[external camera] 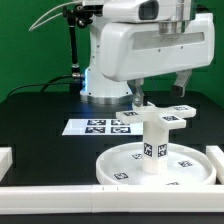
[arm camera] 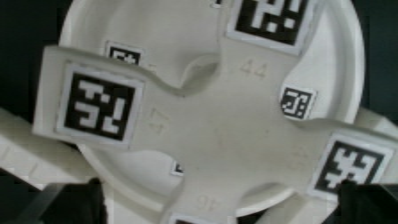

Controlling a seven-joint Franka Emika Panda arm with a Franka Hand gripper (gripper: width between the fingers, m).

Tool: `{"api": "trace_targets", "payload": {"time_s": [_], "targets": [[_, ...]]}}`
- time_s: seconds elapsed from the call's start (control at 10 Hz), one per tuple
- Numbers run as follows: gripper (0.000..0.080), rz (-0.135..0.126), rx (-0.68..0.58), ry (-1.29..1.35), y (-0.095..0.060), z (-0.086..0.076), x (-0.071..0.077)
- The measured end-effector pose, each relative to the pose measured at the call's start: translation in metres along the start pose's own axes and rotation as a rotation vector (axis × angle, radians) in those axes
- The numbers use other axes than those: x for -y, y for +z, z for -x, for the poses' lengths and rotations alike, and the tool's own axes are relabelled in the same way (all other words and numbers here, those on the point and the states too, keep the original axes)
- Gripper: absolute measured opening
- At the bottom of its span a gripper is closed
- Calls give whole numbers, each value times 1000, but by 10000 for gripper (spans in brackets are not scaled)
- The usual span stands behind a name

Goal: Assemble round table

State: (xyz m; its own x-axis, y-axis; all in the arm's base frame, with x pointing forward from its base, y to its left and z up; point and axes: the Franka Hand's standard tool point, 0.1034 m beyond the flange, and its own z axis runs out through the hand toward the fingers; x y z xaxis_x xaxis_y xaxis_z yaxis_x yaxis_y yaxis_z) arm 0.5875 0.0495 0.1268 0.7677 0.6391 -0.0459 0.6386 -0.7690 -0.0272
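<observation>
The large round disc (external camera: 120, 165) lies flat on the black table. The short leg (external camera: 153, 152) stands upright at its middle. The cross-shaped base piece (external camera: 163, 118) sits on top of the leg, its tagged arms spread level. My gripper (external camera: 160, 95) hangs just above the cross, open. In the wrist view the cross (arm camera: 187, 100) fills the picture, with the disc (arm camera: 151, 30) behind it. My gripper (arm camera: 214, 205) stands open, and its dark fingers (arm camera: 63, 195) straddle one arm of the cross with gaps on both sides. The leg is hidden there.
The marker board (external camera: 98, 126) lies flat behind the disc, in front of the arm's base. White border rails run along the exterior view's left (external camera: 5, 160), front (external camera: 100, 195) and right (external camera: 215, 155).
</observation>
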Motion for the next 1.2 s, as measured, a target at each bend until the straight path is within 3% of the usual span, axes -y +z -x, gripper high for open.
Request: {"api": "trace_targets", "payload": {"time_s": [0.2,0.6,1.2], "targets": [[648,6,9,-232,7,4,3],[648,28,33,-412,9,9,-2],[648,22,36,-369,20,12,7]]}}
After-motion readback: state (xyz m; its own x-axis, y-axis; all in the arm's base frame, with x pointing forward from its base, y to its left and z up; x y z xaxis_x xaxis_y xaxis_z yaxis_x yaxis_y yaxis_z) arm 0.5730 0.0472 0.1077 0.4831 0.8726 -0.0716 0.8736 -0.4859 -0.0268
